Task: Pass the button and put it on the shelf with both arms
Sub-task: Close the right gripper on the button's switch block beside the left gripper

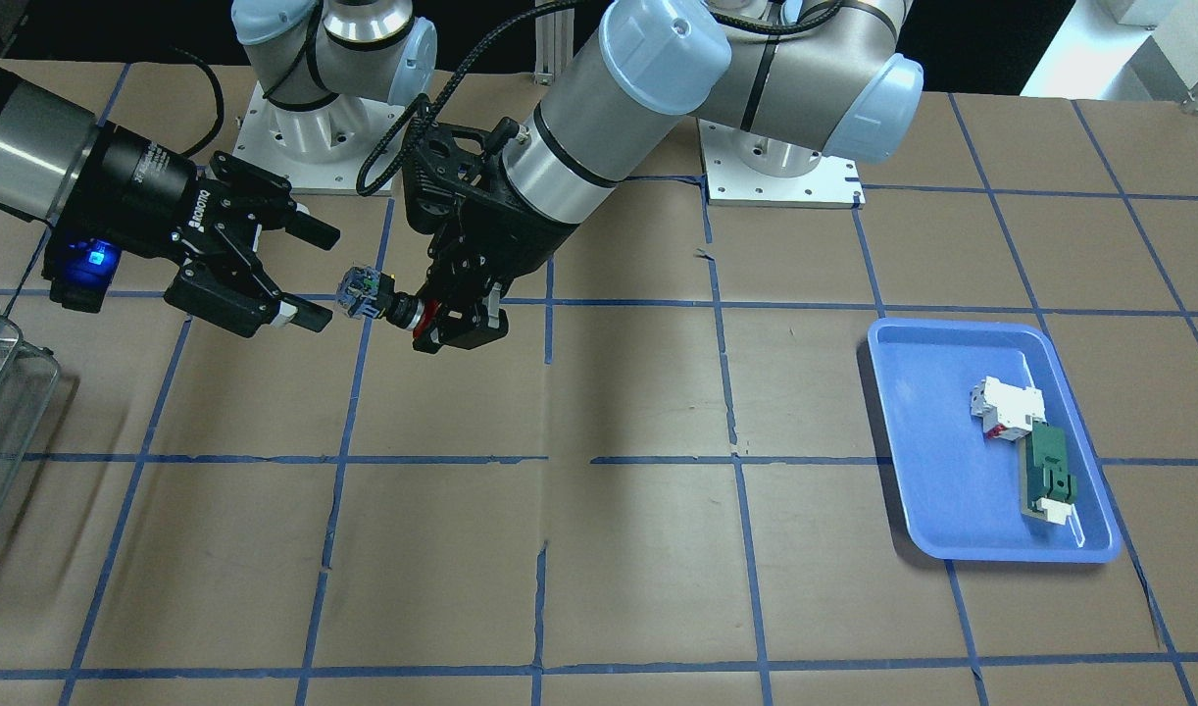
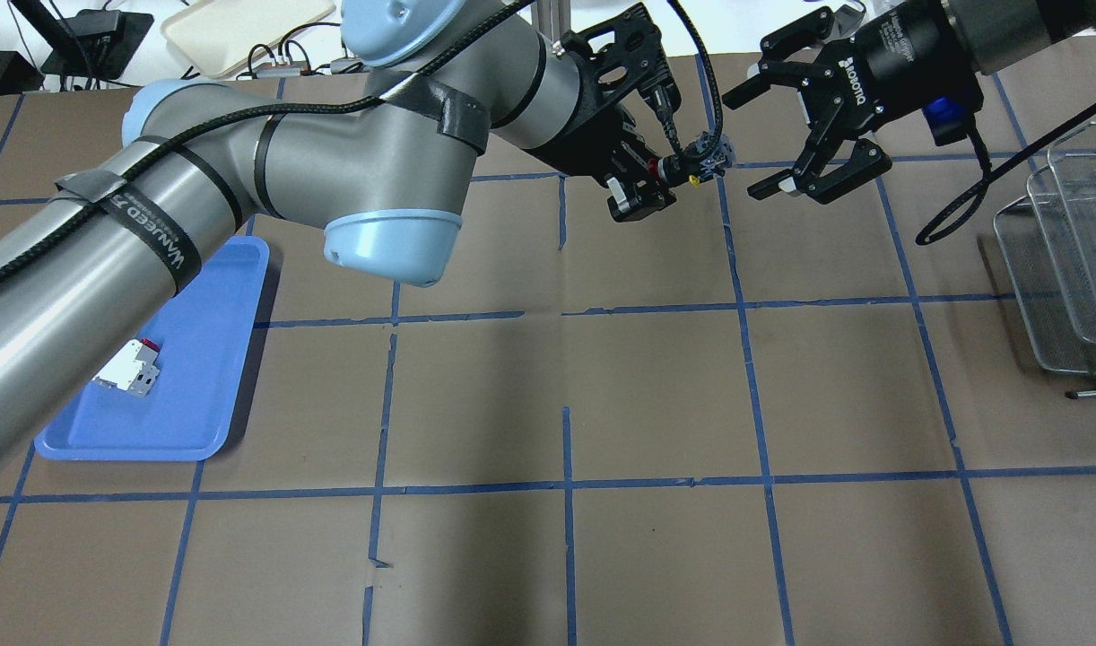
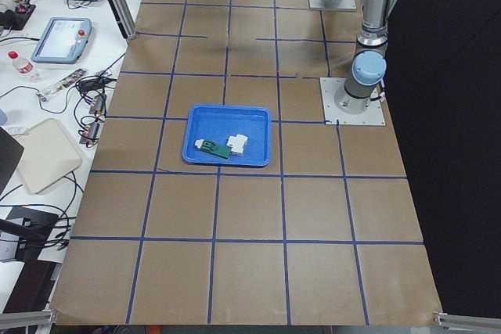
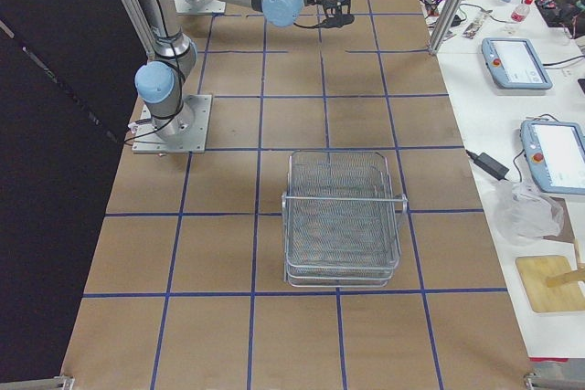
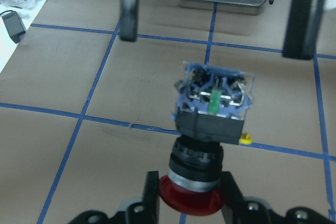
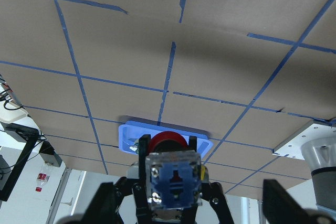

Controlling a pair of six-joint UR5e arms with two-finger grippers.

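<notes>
The button (image 1: pixel 364 292) is held in the air above the counter (image 1: pixel 638 549). It is clamped by its red cap between the left fingers (image 5: pixel 150 195), and its bluish base is turned outward toward the other arm. The right fingers (image 1: pixel 310 231) are spread wide and set just beside that base, one to either side of its line. No contact is seen: in the front view a small gap is left between the base and the nearest fingertip. In the right wrist view the base is seen centred between the two spread fingers.

The pickup is judged to be done, since the button is off the counter and well apart from the tray (image 1: pixel 913 431), in which only a block (image 1: pixel 1006 404) and a green part (image 1: pixel 1048 473) are seen. The hand-over is judged to be under way but not completed. The base is yet to be enclosed and gripped by the right fingers, and the cap is then to be released by the left.

After that, the carry to the shelf (image 2: pixel 1059 269) and the placing on it are left to be done. The shelf stands on the robot's right side of the counter, well apart from the button.
</notes>
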